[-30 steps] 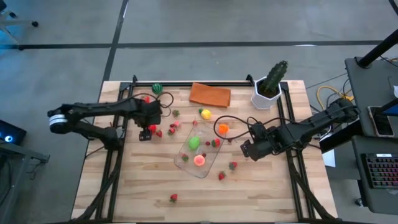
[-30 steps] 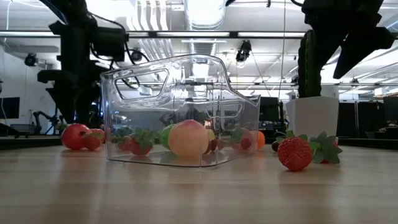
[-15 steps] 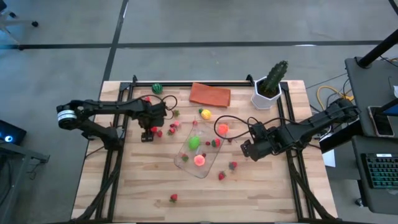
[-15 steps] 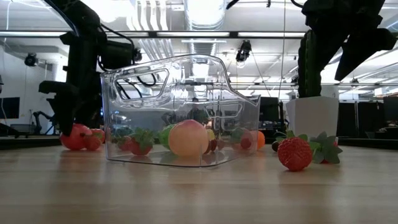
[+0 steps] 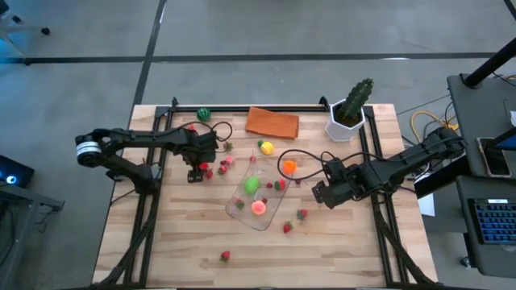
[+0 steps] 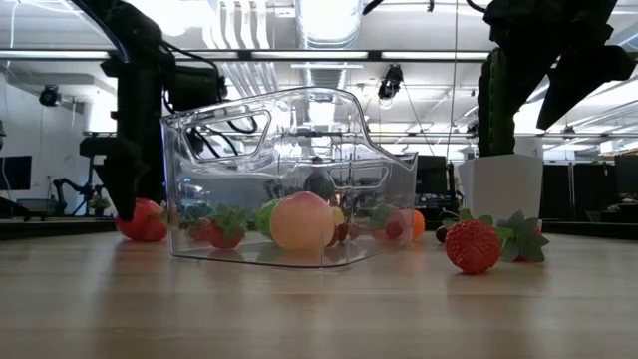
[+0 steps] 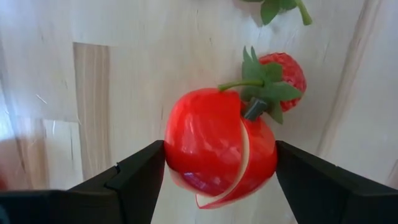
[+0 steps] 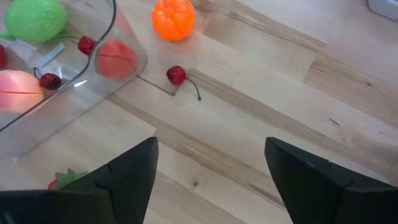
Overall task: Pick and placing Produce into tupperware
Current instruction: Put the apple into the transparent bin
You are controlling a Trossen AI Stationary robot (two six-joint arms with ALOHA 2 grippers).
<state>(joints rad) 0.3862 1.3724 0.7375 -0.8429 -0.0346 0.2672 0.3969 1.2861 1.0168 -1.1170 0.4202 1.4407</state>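
Note:
My left gripper [image 5: 196,171] is low over the table's left part, left of the tupperware, and is part open around a red toy apple [image 7: 217,155] with a green stem. A strawberry [image 7: 287,71] lies just beyond the apple. The clear tupperware [image 5: 258,193] stands mid-table and holds a green fruit [image 5: 251,184], a peach [image 5: 258,207] and small red pieces. My right gripper [image 5: 322,193] hovers open and empty right of the tupperware, its fingers wide apart in the right wrist view [image 8: 211,180]. My left gripper has the red apple between its two open fingers, one on each of the apple's opposite sides [image 7: 174,149]. The fingers come from above, pointing down. The apple sits on the table [image 6: 143,221], its stem end away from the gripper.
Loose produce lies around: an orange [image 5: 289,167], a yellow fruit [image 5: 266,148], a green one [image 5: 203,114], strawberries [image 5: 301,214] and a cherry [image 8: 177,75]. An orange cloth [image 5: 272,122] and a potted cactus [image 5: 351,109] stand at the far edge.
My left gripper has gone a little toward the table's right edge and down, onto the red apple by the tupperware's left side. My right gripper and the tupperware have kept still.

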